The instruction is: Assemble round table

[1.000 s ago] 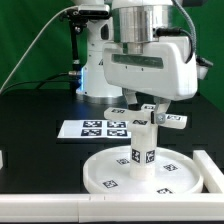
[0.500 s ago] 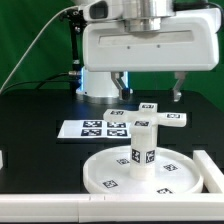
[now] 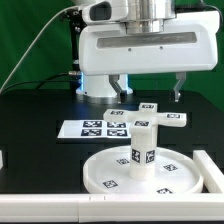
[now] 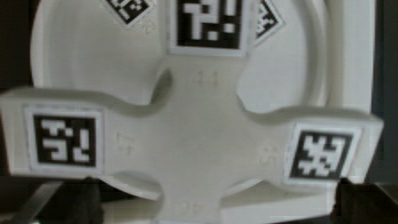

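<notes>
My gripper (image 3: 148, 88) hung spread and empty above the base piece (image 3: 148, 118), touching nothing. That cross-shaped piece sat atop the leg (image 3: 143, 145), upright at the disc's (image 3: 105, 172) centre, near the marker board (image 3: 95, 128).

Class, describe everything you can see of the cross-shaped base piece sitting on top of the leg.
The base piece is a white, plastic-looking cross with short, blocky arms, each end carrying a black-and-white square tag. It lies level on top of the upright white leg, which stands at the centre of the round tabletop. Only the leg touches it. The open gripper hangs above, fingers clear of it. The wrist view shows the cross close up from above.
</notes>
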Action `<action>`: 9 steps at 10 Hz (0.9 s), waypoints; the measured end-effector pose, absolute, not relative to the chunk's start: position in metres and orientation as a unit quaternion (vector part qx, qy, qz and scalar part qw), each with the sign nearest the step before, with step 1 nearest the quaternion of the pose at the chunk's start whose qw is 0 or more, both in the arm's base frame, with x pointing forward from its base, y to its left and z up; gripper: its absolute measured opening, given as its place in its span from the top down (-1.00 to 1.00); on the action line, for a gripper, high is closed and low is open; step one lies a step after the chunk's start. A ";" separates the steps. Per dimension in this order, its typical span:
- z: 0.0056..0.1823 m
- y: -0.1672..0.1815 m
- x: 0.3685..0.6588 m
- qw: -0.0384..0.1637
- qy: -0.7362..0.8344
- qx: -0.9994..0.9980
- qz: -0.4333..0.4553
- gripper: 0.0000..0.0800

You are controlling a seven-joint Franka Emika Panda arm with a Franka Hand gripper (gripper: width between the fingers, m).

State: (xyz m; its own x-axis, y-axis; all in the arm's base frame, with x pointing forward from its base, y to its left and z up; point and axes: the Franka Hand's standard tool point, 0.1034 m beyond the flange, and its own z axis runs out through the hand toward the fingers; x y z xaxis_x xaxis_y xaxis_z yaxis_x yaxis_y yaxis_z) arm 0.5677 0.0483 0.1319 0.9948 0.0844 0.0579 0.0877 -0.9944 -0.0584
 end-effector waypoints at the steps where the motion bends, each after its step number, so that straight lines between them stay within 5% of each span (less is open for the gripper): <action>1: 0.130 0.053 0.566 0.029 -0.121 -0.992 -0.027 -0.62; 6: 0.129 0.050 0.566 0.022 -0.254 -0.966 -0.030 -0.62; 9: 0.114 0.042 0.562 0.019 -0.248 -0.968 -0.024 -0.62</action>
State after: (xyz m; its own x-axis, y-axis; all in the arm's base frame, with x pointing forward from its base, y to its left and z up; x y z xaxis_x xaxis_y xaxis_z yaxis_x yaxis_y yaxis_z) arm 0.5617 0.0421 0.1141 0.8753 0.4802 0.0571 0.4821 -0.8758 -0.0254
